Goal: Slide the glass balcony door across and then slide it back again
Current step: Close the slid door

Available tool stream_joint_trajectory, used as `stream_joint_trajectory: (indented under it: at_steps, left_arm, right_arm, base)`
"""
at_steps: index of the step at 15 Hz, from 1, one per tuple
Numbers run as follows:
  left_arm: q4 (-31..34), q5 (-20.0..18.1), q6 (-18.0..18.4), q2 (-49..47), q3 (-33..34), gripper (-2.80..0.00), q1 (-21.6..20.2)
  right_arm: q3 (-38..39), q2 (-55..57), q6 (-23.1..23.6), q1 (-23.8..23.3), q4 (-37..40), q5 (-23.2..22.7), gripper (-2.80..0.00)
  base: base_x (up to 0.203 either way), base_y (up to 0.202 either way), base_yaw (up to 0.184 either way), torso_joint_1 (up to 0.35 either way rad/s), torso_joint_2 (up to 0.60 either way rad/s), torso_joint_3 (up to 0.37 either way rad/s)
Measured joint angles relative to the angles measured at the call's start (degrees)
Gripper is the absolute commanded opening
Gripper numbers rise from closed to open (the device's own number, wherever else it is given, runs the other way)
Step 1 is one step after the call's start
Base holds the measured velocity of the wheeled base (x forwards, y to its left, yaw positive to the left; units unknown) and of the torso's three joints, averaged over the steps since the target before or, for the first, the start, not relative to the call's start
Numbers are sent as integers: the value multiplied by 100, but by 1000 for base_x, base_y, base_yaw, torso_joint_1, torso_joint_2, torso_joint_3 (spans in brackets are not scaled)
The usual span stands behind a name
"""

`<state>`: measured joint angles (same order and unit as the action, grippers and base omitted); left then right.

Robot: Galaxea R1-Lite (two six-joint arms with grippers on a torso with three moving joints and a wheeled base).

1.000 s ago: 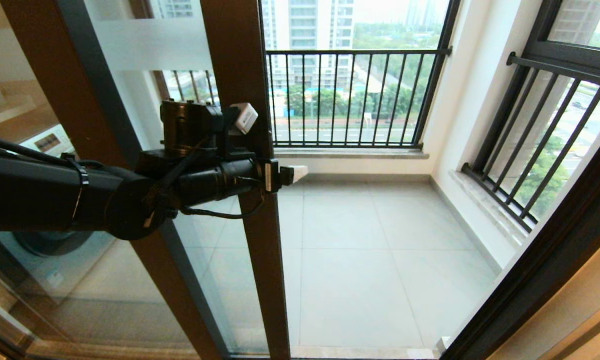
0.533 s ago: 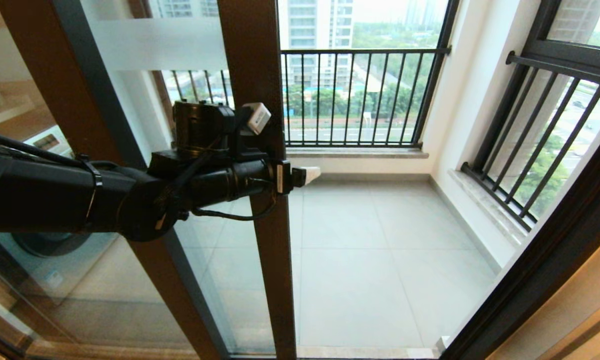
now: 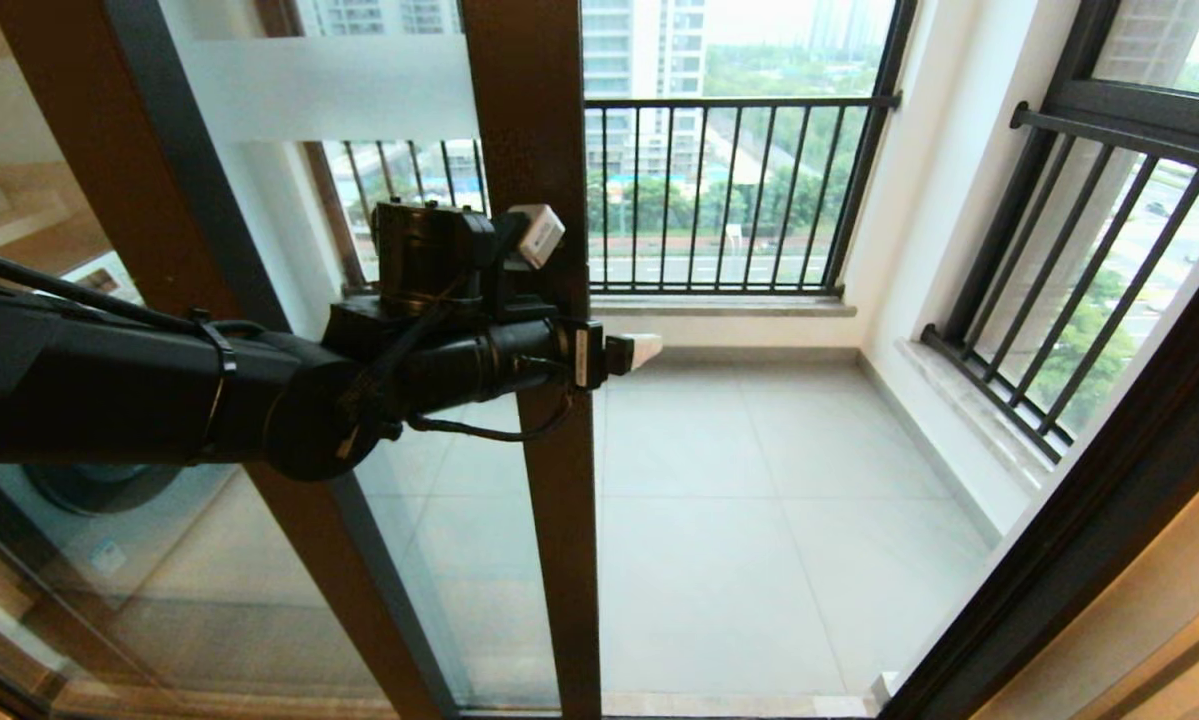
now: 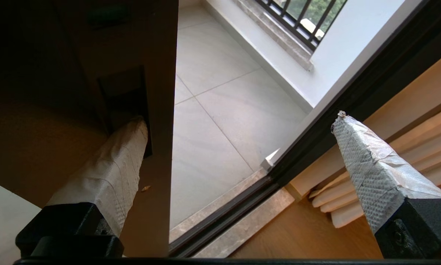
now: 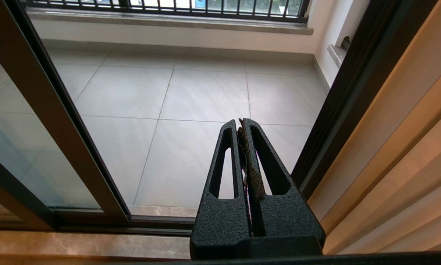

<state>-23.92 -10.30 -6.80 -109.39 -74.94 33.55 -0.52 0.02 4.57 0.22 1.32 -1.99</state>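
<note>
The glass balcony door (image 3: 534,330) stands upright, long axis vertical, partway across the opening, its stile left of the tiled balcony floor (image 3: 759,520). The left end effector (image 4: 238,136) is spread wide, one taped finger (image 4: 113,173) pressing the stile's recessed lock plate (image 4: 123,95); the door's top is cut off. The right end effector (image 5: 242,125) hangs closed and empty near the threshold.
</note>
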Motion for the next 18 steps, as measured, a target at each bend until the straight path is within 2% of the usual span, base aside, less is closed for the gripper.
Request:
stream_joint_trajectory:
  at_steps: [6, 18]
  left_arm:
    - [38, 40, -6, -175, -218, 0, 126]
    - [-26, -61, 6, -205, -237, 0, 415]
  right_arm:
    - [0, 0, -4, 1, 0, 0, -280]
    - [0, 0, -2, -1, 0, -1, -280]
  base:
    - [0, 0, 0, 0, 0, 0]
    - [0, 0, 0, 0, 0, 0]
